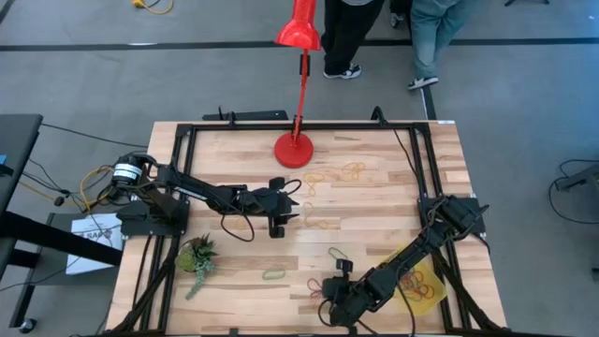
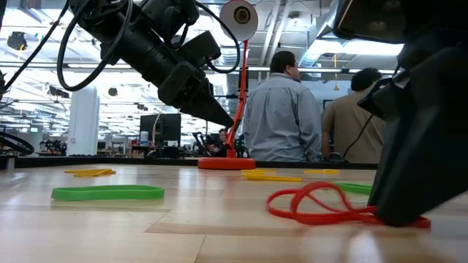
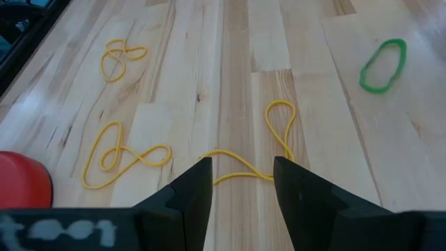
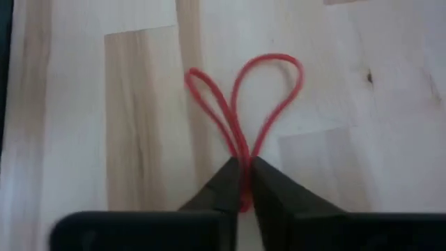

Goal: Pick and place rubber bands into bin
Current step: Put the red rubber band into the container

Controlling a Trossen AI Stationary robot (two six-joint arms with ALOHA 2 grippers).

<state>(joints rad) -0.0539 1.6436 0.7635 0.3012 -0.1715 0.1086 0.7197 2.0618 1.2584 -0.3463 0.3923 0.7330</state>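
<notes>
Rubber bands lie scattered on the wooden table: yellow ones (image 1: 342,171) at the far side, a green one (image 1: 273,274) nearer, and a twisted yellow one (image 3: 251,153) just ahead of my left gripper (image 3: 242,188). That gripper hovers open above mid-table (image 1: 295,213). My right gripper (image 4: 242,183) is down at the table's near edge, shut on a red rubber band (image 4: 244,104). The yellow bin (image 1: 426,285) sits at the near right, partly under the right arm, with bands inside. My right gripper pinches the red band where its two loops meet (image 4: 242,164), between the tips of its two fingers. The fingers slant down from the near right side. The band's two loops (image 2: 314,204) lie flat on the table ahead of the fingers, slack.
A red lamp base (image 1: 293,150) stands at the far middle, its arm rising over the table edge. A small green plant (image 1: 198,257) lies near left. Black frame rails run along the table's sides. People stand beyond the far edge.
</notes>
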